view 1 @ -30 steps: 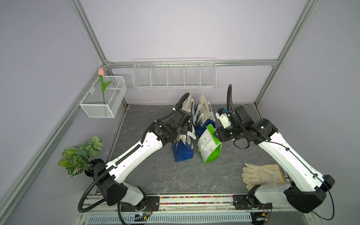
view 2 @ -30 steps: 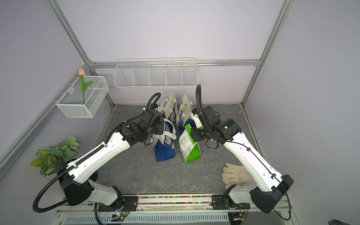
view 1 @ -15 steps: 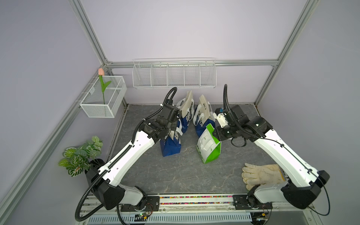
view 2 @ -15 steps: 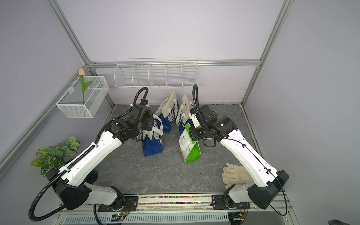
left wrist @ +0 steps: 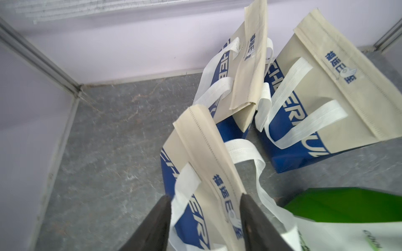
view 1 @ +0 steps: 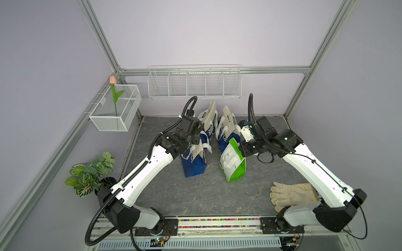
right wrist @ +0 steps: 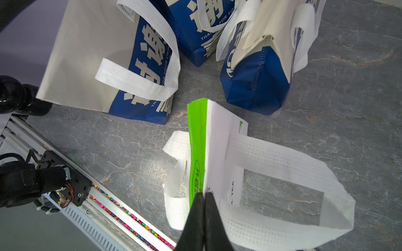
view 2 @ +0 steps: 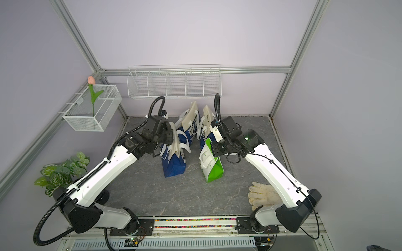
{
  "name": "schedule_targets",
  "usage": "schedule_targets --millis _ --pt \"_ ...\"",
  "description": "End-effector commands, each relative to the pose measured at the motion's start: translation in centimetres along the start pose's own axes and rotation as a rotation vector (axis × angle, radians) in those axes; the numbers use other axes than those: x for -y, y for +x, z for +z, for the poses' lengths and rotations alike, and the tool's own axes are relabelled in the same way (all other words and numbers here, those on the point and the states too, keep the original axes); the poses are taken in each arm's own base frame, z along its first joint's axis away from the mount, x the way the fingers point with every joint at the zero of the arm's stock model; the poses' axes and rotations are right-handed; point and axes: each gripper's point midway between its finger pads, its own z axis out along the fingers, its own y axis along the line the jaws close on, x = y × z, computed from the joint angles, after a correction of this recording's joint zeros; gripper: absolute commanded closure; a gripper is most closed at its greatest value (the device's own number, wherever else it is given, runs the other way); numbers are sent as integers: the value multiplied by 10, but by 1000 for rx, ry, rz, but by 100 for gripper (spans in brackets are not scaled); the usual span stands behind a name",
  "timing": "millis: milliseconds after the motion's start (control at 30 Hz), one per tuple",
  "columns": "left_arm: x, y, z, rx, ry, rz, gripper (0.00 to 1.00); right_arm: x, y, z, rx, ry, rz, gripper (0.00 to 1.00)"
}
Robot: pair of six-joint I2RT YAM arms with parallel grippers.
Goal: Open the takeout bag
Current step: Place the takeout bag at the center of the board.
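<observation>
Takeout bag, white on its broad faces and green down its sides, with white strap handles, stands near the middle of the grey table, its flat top seam pressed together. The right gripper is pinched tight on that seam. The left gripper has its jaws apart, astride the folded top of a blue-and-beige bag just beside it.
</observation>
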Motion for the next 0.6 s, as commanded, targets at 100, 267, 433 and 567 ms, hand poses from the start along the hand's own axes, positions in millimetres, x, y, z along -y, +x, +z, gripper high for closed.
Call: schedule_targets --millis 100,267,433,567 --pt "32 -22 -68 39 321 -157 38 -27 -6 -23 71 -158 -112 93" --pt "98 -2 -88 -58 698 -287 38 -40 2 -35 80 -243 -160 90" --pt "144 28 -86 -129 837 -341 42 -28 17 -23 78 -196 -99 53" --pt "150 40 -75 -159 860 -406 49 -24 22 -25 142 -188 -57 35"
